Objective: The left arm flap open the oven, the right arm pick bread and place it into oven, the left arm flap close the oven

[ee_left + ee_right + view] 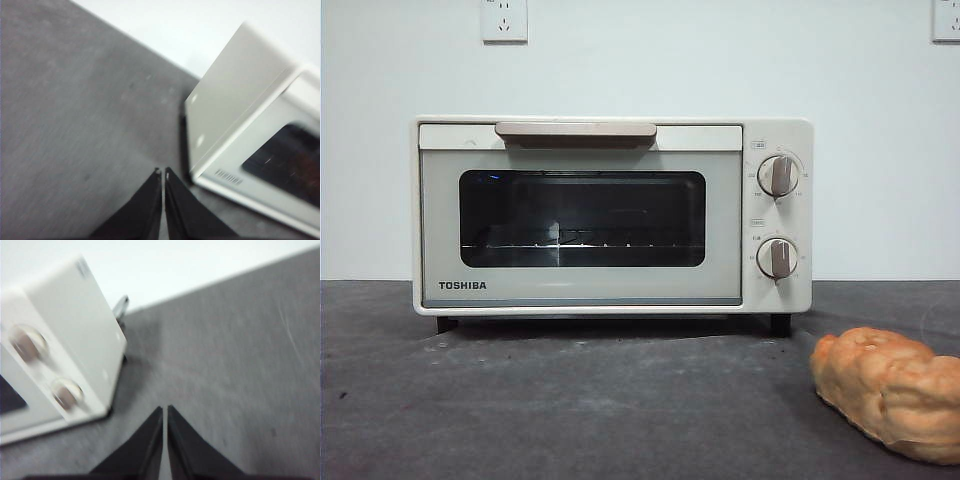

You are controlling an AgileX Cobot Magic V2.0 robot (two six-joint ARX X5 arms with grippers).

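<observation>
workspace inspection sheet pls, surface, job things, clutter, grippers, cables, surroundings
surface: dark grey table, bare in front of the oven
oven: cream oven stands upright, door shut, handle along the door's top, two knobs beside the door
bread: golden-brown bread lies on the table, apart from the oven, on its knob side
clutter: nothing seen
left gripper: above the table by the oven's plain side, jaws shut, holding nothing
right gripper: above the table by the knob side, jaws shut, holding nothing
cables: a cord behind the oven, at its knob side
surroundings: white wall with two sockets
</observation>
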